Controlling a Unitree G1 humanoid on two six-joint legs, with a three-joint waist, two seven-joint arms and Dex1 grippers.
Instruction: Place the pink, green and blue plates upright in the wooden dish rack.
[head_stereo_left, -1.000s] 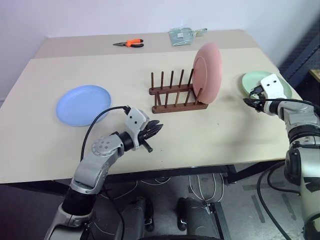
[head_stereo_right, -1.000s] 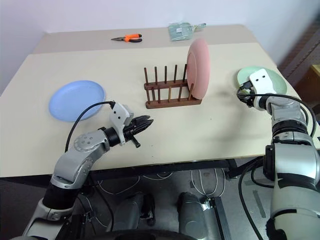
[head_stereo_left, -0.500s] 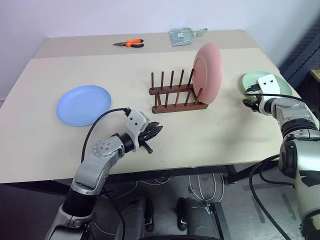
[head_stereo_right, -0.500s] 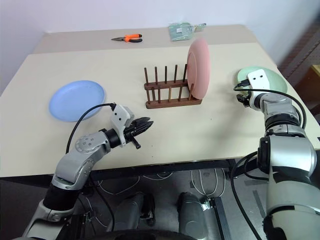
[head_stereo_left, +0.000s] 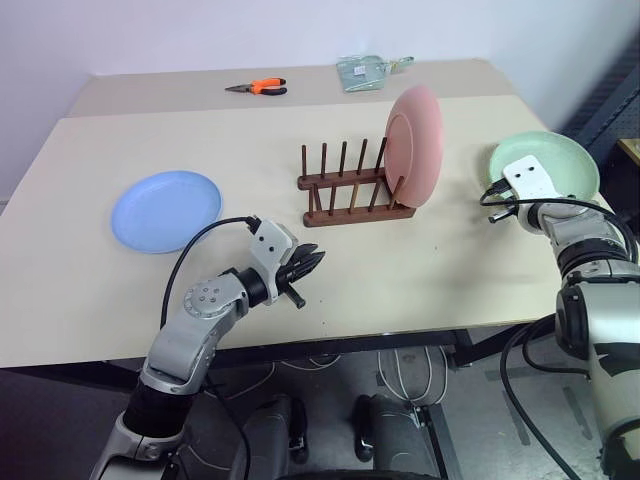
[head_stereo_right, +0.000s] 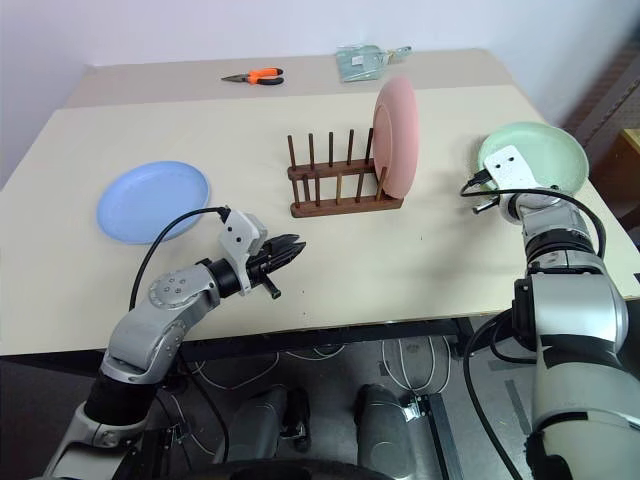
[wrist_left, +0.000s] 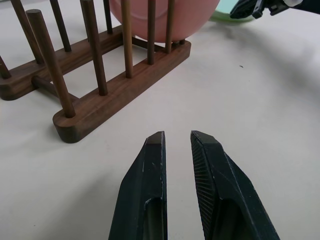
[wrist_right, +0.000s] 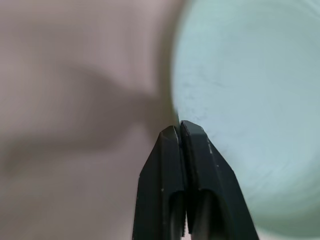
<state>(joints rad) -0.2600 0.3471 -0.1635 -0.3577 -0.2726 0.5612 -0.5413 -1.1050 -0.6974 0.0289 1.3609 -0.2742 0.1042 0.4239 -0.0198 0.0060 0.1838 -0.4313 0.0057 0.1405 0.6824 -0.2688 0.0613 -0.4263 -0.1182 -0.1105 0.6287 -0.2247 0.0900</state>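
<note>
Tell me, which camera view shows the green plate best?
The right eye view: the green plate shows nearly whole there, as in the left eye view. The right wrist view shows part of it close up; the left wrist view, a sliver.

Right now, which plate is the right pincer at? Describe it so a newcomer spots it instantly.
Start at the wooden dish rack mid-table, where the pink plate stands upright. Go right toward the table's edge: the green plate is there, the right pincer shut at its rim. It is the only green plate; the blue plate lies flat far left.
</note>
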